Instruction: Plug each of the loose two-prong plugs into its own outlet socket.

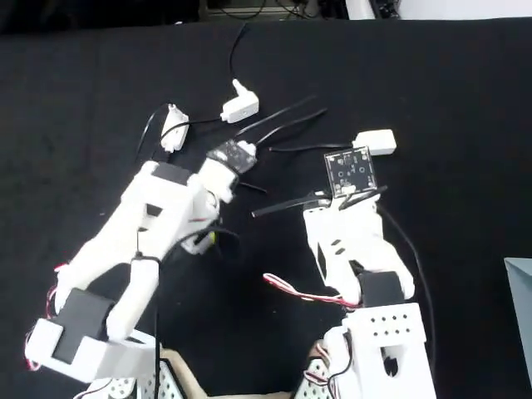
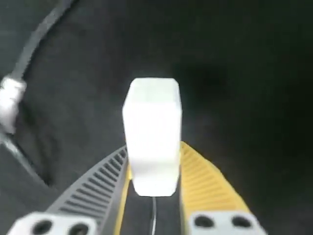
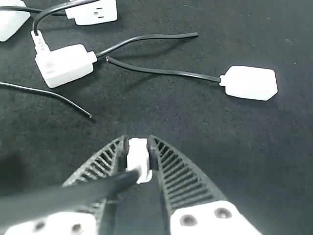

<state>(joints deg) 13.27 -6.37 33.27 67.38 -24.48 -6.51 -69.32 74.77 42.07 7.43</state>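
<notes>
black desk [image 1: 465, 100], angled white plug [image 1: 239, 104] and a smaller white piece [image 1: 174, 126] lying near the far side, flat white plug [image 1: 376, 140] further over, loose black cords [image 1: 291, 116] in between

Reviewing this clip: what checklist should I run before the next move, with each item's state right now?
1. Grip of left tool on white block: not ok, the jaws are opening.
2. Grip of right tool on corded plug: ok.
3. Prongs of the corded plug visible and straight: cannot tell.
4. The two pieces brought together: not ok, they sit apart in the high view.
5. A slotted socket lying free on the black table: ok.
</notes>
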